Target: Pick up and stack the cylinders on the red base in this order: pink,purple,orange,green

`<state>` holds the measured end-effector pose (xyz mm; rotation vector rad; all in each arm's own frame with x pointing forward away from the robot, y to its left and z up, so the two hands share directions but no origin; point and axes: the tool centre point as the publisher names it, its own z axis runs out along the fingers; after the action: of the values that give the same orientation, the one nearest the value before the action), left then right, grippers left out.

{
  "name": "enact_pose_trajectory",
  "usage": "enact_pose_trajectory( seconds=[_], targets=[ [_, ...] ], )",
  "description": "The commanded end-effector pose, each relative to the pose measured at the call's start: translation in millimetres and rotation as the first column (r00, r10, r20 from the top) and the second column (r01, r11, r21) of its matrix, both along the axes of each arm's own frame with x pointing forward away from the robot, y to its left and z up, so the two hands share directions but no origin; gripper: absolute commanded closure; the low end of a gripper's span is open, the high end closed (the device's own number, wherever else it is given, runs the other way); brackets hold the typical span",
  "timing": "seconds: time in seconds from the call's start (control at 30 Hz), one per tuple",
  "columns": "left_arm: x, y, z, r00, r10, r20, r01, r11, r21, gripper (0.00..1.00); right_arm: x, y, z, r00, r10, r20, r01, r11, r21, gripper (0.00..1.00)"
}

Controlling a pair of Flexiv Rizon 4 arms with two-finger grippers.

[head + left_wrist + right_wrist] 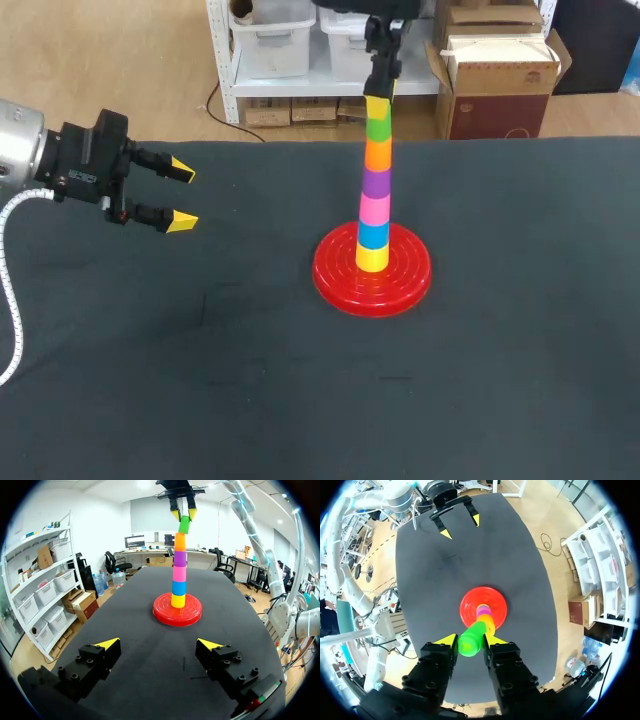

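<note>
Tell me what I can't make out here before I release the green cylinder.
- Right wrist view: the green cylinder, held in the right gripper, covers most of the stack below it.
- Left wrist view: the joint between green and the orange cylinder is too small to judge seating.
- Head view: the right arm is cut off by the top edge.

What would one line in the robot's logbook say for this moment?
right fingers shut on green cylinder atop stack | left fingers open, empty | red base holds stack
</note>
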<state>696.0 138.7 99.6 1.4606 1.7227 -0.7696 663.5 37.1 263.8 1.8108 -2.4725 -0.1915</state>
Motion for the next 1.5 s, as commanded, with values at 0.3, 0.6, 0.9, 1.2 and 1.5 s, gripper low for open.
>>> enact_pose_trajectory(
  seconds=[0.3,0.6,0.9,1.2,1.5],
  targets=[
    [-0.6,1,-0.2,1.0,-0.001,0.002,0.001,1.0,-0.001,0.0,6.7,-2,-5,0.999,-0.033,-0.032,0.035,0.997,0.063,1.0],
    [-0.6,1,-0.2,1.0,-0.001,0.002,0.001,1.0,-0.001,0.0,9.8,4,4,0.993,0.017,-0.12,-0.005,0.995,0.1,1.0],
    [-0.6,1,-0.2,1.0,-0.001,0.002,0.001,1.0,-0.001,0.0,8.0,6,0,0.98,0.045,-0.192,-0.025,0.994,0.106,1.0],
    [-0.6,1,-0.2,1.0,-0.001,0.002,0.001,1.0,-0.001,0.0,9.8,5,0,0.978,0.052,-0.203,-0.037,0.996,0.076,1.0],
    [-0.6,1,-0.2,1.0,-0.001,0.002,0.001,1.0,-0.001,0.0,3.3,7,-14,0.971,0.049,-0.235,-0.026,0.995,0.1,1.0]
  ],
)
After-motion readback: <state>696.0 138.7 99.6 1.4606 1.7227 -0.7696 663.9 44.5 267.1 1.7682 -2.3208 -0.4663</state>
